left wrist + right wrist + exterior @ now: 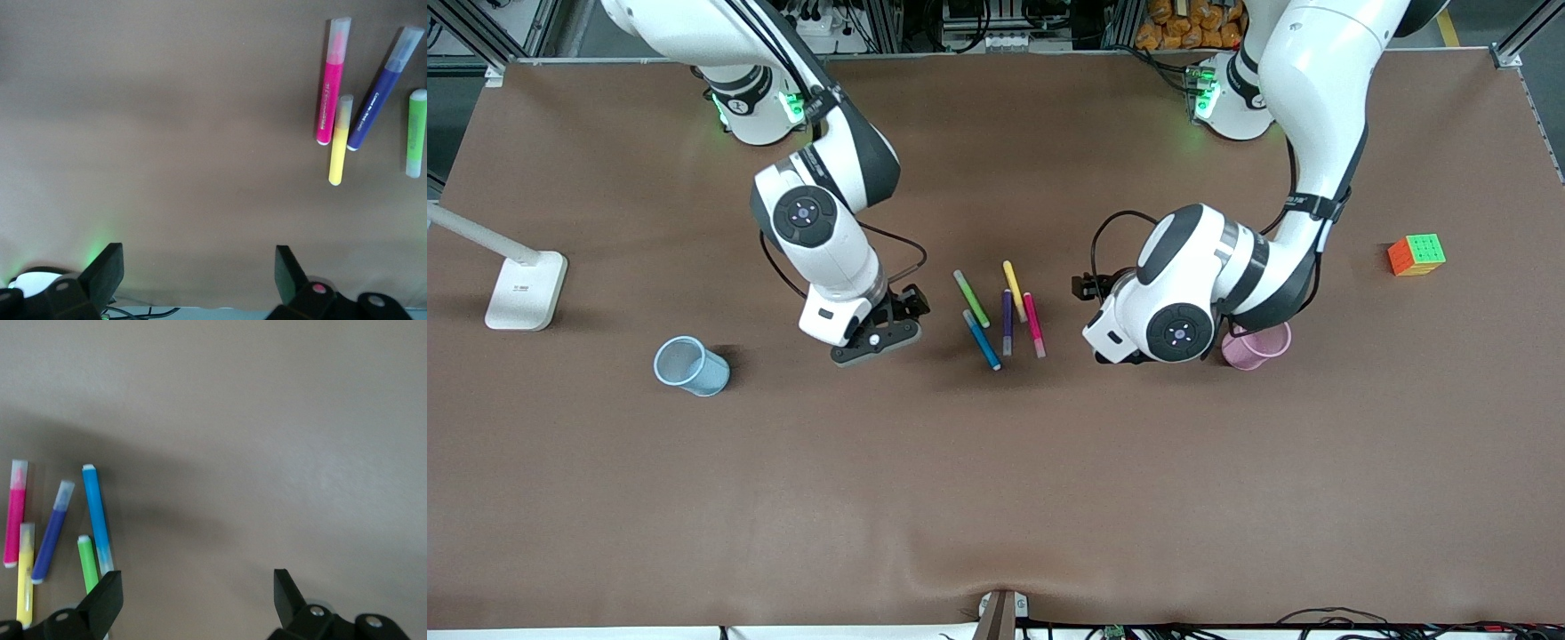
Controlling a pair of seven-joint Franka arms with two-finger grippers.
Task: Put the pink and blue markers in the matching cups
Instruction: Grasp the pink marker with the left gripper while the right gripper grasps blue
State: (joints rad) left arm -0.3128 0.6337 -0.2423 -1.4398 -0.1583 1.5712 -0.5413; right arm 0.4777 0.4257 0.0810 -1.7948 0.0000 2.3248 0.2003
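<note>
My left tool (1107, 356) and right tool (889, 331) are hovering wide open over the desk (996, 498), flanking the pink marker (1033, 324) and blue marker (981, 340). The blue cup (690, 365) is sitting toward my right arm's end, the pink cup (1258, 347) beside my left tool.

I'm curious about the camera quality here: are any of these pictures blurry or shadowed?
Front view: sharp, evenly lit, soft shadows under both arms. Left wrist view: markers slightly soft, like the pink marker; green glow near one corner. Right wrist view: a broad dark shadow over the blue marker.
</note>
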